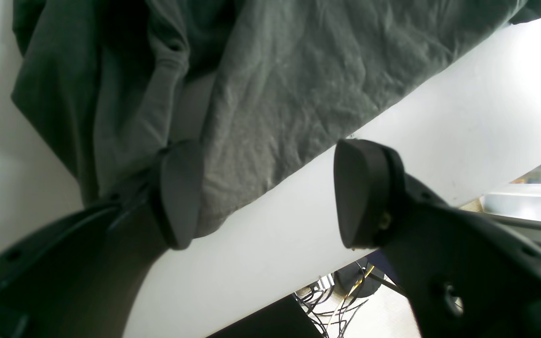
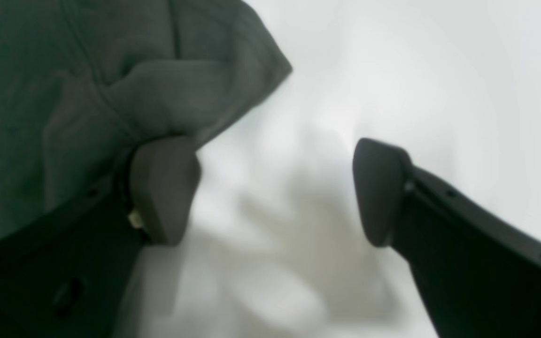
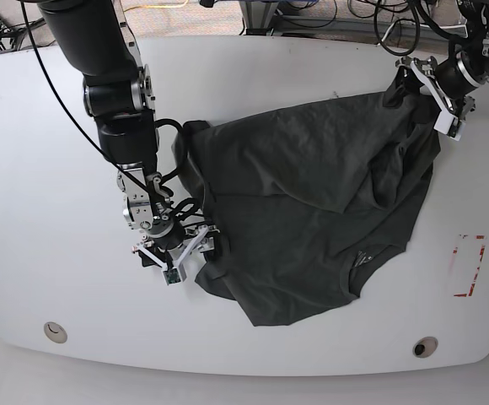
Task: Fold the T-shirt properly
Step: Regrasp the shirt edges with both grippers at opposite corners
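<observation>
The T-shirt (image 3: 312,202) lies crumpled and spread over the middle of the white table (image 3: 51,169), dark grey and wrinkled. My right gripper (image 3: 190,256) is down at the shirt's left lower edge, open. In the right wrist view its left finger (image 2: 162,188) touches a folded corner of the T-shirt (image 2: 87,94), and bare table shows between the jaws of the gripper (image 2: 270,190). My left gripper (image 3: 435,97) hovers at the shirt's far right corner, open. There the gripper (image 1: 270,192) straddles the hem of the T-shirt (image 1: 275,84), left finger (image 1: 179,195) well above the cloth.
A red rectangle outline (image 3: 466,266) is marked on the table at the right. Two round holes (image 3: 55,331) (image 3: 424,347) sit near the front edge. The table's edge (image 1: 261,300) runs close under my left gripper, with cables (image 1: 341,300) on the floor beyond.
</observation>
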Motion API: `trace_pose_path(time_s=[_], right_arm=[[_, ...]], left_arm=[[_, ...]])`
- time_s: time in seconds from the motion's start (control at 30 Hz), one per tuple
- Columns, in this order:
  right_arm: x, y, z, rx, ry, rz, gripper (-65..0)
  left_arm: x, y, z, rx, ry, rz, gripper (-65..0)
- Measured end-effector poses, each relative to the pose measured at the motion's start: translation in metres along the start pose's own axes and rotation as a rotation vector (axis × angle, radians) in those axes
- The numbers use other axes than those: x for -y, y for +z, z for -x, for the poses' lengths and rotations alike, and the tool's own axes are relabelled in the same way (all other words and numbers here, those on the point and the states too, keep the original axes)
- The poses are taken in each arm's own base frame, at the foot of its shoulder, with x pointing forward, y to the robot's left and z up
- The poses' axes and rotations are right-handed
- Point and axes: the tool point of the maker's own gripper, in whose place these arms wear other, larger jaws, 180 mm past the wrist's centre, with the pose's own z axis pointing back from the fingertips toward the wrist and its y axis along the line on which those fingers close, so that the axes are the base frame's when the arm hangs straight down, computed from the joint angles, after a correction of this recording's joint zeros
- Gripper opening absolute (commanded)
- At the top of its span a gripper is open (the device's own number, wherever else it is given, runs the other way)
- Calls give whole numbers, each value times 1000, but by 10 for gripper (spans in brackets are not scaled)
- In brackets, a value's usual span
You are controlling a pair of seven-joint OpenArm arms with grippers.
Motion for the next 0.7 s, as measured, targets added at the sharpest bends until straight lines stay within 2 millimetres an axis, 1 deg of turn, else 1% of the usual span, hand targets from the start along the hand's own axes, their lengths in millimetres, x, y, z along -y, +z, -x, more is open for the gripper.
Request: trace_pose_path(time_s=[0.17,0.3,0.43,0.5,0.6,0.7], right_arm=[[-24,-4,-2,9,-5,-37,-151],[-35,-3,-5,20,-36,-62,-151],[-29,3,-7,8,-70,-45,-151],[-26,6,-11,10,-78,-39,-151],[-25,13,-22,33,-78,-54,-151],[-28,17,-34,52,-73,-71,-151]], left_arm=[[0,0,0,0,0,0,-247],[0,0,0,0,0,0,-247],[0,0,0,0,-1,-1,-247],[0,0,0,-1,-1,-2,-247],[0,0,0,0,0,-1,-247],[-1,0,0,0,-1,-2,-247]])
